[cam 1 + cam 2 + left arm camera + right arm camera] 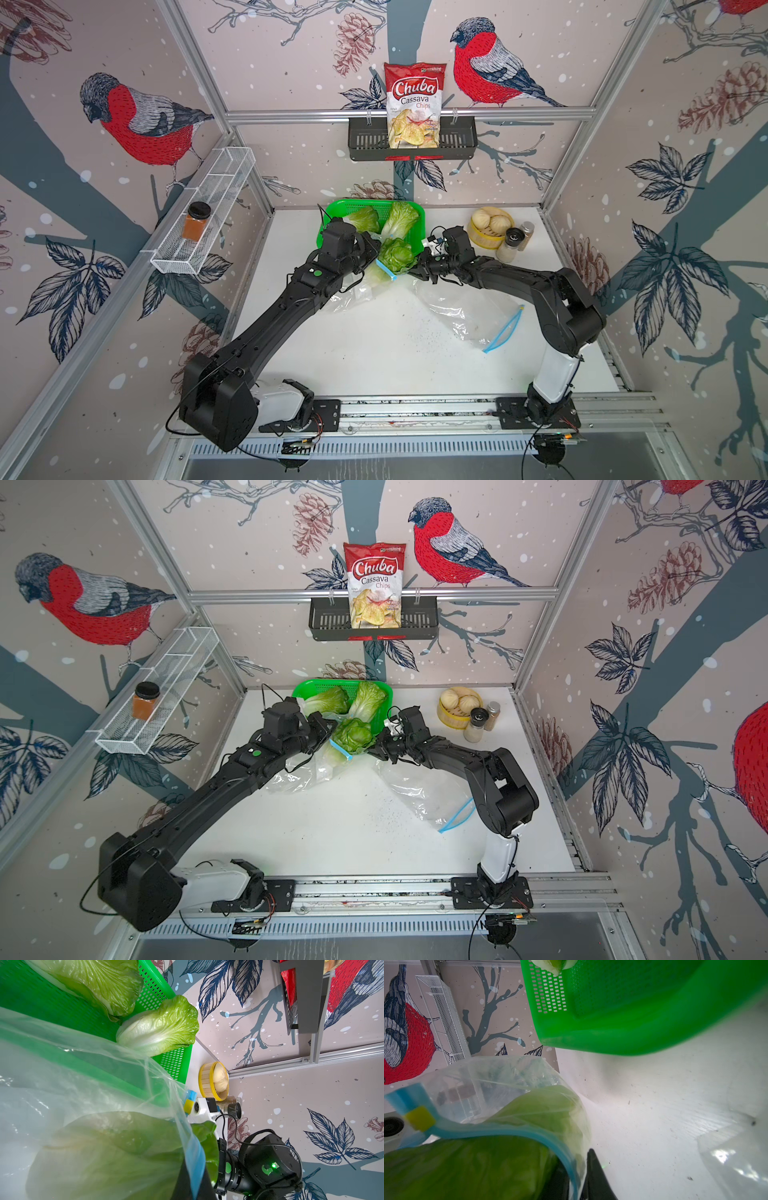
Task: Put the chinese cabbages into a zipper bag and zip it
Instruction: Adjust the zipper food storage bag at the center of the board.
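Top views both show a white tabletop (374,357). Far on the left, a wire shelf (226,174) hangs on the wall, and a jar (196,222) stands in it. Next comes the left claw (373,248). It is closed and holds up one side of a clear zipper bag (368,282), and the rest of the bag trails down to the tabletop. A green basket (421,228) sits at the back of the tabletop, just behind the claw. A first cabbage (365,219) and a second cabbage (400,219) lie side by side in the basket. A third cabbage (397,254) is partway in the zipper bag. Its pale end is down inside the plastic, and its green leafy top sticks out past the blue rim (385,268). High on the back wall, a chips bag (413,104) stands in a black rack (457,143). Right of the third cabbage is the right claw (412,271). The right wrist view shows the blue rim running between its two dark fingers (596,1176), with a yellow slider (420,1119) farther along the rim. The fingers are close together, but I cannot tell if they squeeze the rim. A spare bag (461,320) lies flat on the tabletop under the right arm. At the back right, a yellow steamer (482,242) holds pale buns (496,226), and two shakers (508,249) stand just beside it.
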Robot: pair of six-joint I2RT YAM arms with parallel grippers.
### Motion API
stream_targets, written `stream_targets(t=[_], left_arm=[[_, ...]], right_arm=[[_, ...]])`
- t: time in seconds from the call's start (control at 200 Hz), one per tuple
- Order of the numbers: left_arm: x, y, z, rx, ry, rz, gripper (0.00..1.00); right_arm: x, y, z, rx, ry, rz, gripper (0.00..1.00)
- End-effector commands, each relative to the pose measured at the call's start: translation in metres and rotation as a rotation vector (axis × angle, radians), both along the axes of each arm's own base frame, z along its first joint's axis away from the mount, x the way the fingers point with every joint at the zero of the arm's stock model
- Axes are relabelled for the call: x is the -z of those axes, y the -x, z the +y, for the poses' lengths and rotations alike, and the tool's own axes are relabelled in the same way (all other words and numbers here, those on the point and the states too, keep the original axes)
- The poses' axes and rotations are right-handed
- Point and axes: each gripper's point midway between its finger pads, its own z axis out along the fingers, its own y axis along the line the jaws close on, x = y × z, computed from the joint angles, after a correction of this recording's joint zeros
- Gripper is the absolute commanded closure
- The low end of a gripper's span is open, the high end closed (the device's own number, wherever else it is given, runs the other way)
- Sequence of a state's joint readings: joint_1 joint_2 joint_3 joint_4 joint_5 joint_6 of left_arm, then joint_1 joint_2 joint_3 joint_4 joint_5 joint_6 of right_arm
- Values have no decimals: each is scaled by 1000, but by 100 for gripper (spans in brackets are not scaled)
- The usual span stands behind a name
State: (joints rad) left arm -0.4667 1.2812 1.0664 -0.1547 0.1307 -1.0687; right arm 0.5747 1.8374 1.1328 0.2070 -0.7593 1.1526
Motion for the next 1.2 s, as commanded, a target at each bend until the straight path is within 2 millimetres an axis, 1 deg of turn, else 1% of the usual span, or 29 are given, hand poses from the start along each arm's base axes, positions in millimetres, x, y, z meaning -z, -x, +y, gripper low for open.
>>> stream_targets(t=[0.0, 0.06, 0.135, 0.3, 0.495, 0.565, 0.62, 0.67, 0.76, 0.8, 0.835, 0.906, 0.941, 0.971, 1.101, 1.136, 1.191], left_arm=[[-17, -5, -1, 6, 15, -65, 100], [-14, -4, 1, 7, -11, -57, 100], [-9, -2, 5, 8, -59, -47, 100], [-3, 4, 23, -7, -211, -30, 100], [-11, 8, 42, -34, -343, -28, 100], [-14, 7, 47, -43, -373, -37, 100], [-18, 6, 49, -52, -391, -39, 100], [-22, 6, 51, -53, -408, -44, 100], [-33, 7, 57, -64, -435, -56, 100], [-37, 9, 61, -76, -453, -60, 100], [-36, 10, 67, -93, -474, -56, 100], [-35, 10, 73, -107, -497, -50, 100], [-37, 10, 74, -108, -504, -51, 100], [-41, 10, 76, -115, -512, -55, 100], [-66, 12, 90, -166, -551, -107, 100], [-69, 12, 93, -174, -568, -113, 100], [-69, 12, 99, -185, -588, -103, 100]], right_arm=[[-16, -7, -3, 4, 7, -69, 90], [-24, -9, -5, 8, 17, -98, 92], [-35, -9, -7, 2, 37, -139, 93], [-58, -6, -13, -33, 126, -229, 96], [-100, 3, -10, -79, 197, -362, 96], [-104, 4, -12, -80, 235, -385, 96], [-106, 5, -11, -94, 234, -396, 96], [-113, 7, -7, -114, 219, -402, 96], [-147, 17, 7, -159, 164, -495, 96], [-156, 19, 10, -160, 159, -526, 96], [-156, 18, 10, -149, 164, -530, 96], [-147, 15, 11, -153, 167, -519, 96], [-142, 14, 14, -163, 166, -508, 96], [-143, 15, 19, -183, 153, -501, 97], [-176, 36, 44, -269, 79, -614, 97], [-177, 38, 48, -277, 76, -625, 97], [-173, 36, 50, -275, 84, -610, 96]])
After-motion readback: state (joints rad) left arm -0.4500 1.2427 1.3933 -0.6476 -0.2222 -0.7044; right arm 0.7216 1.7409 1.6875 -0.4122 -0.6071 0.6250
